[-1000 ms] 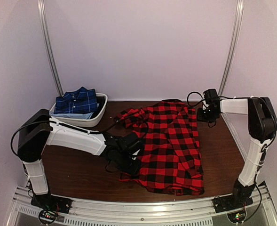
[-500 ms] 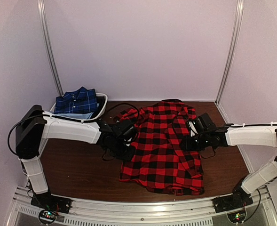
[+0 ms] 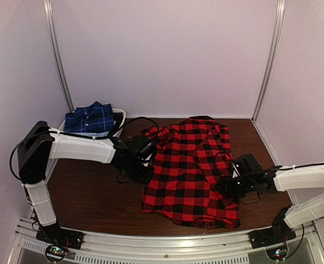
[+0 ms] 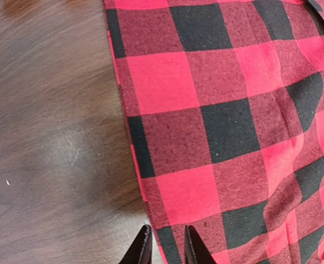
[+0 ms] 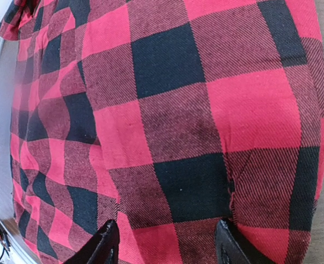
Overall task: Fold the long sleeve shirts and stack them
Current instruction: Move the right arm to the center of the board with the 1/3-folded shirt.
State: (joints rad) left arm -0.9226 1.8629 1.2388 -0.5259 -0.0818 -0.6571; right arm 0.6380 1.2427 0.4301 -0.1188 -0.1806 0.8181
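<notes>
Done: blue shirt (image 3: 90, 118) lay folded in the tub (image 3: 119, 127).
Left: red shirt (image 3: 192, 170) lay open on the bench (image 3: 95, 192), apparently unfolded and unstacked.
Left claw (image 4: 164, 250): narrow gap at the shirt's edge; pinch unclear.
Right claw (image 5: 167, 247): spread over the shirt's other side.

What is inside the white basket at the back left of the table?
A folded navy plaid shirt lies on top in the basket. Light blue folded cloth shows below it, and something black beside it.

Top view looks down on the whole table (image 3: 95, 198); both wrist views look closely at the red-checked shirt (image 3: 192, 165), shared by all.
</notes>
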